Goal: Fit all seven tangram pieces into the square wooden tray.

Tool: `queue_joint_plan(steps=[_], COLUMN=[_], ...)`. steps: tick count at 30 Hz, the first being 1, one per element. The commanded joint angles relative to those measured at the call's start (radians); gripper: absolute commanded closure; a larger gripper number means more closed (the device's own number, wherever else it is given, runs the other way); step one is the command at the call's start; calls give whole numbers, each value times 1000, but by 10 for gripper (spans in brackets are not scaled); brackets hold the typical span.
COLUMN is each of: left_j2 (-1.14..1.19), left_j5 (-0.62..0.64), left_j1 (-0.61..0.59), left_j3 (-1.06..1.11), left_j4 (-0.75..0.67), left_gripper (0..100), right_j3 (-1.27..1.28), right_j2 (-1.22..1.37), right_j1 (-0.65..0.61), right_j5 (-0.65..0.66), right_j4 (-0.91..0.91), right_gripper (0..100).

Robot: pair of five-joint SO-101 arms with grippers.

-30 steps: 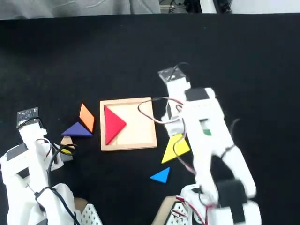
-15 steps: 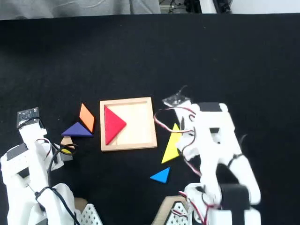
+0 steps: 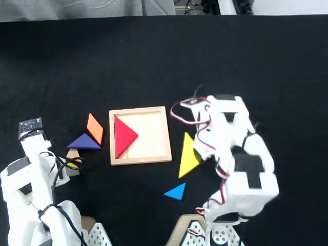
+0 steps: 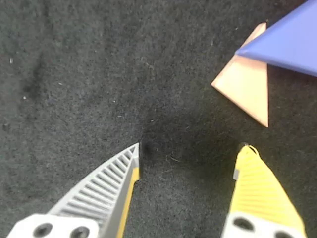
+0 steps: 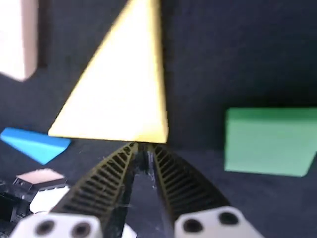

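Observation:
The square wooden tray (image 3: 154,148) holds a red triangle (image 3: 123,136) along its left side. Just right of it lies a large yellow triangle (image 3: 188,156), with a small blue triangle (image 3: 176,192) nearer the front. My right gripper (image 5: 142,147) is shut, its tips against the edge of the yellow triangle (image 5: 124,94). A green piece (image 5: 270,141) lies beside it. Left of the tray are an orange parallelogram (image 3: 95,128), a purple triangle (image 3: 84,142) and a tan triangle (image 3: 73,153). My left gripper (image 4: 189,148) stands open over bare mat, short of the tan triangle (image 4: 247,91).
The table is covered by a black mat. The right arm (image 3: 230,148) hangs over the area right of the yellow triangle. The left arm (image 3: 31,174) stands at the front left. White mounts (image 3: 97,236) sit at the front edge.
The right arm has drawn back from the tray's right edge toward the front, and the yellow triangle has turned and is still partly hidden. The left arm has kept still.

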Motion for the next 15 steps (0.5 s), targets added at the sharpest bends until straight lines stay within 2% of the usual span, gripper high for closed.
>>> queue_joint_plan(steps=[1,6,13,15], left_j2=[-18,-18,-18,-18], left_j5=[0,0,0,0], left_j1=[-8,-8,-8,-8], left_j3=[-5,-5,-5,-5], left_j4=[-11,-11,-11,-11], left_gripper=[698,698,698,698], right_j3=[-157,-254,-286,-311], right_j2=[94,133,136,131], right_j1=[43,71,-25,-25], right_j5=[6,6,5,-38], right_j4=[0,2,-25,-28], right_gripper=[988,988,988,988])
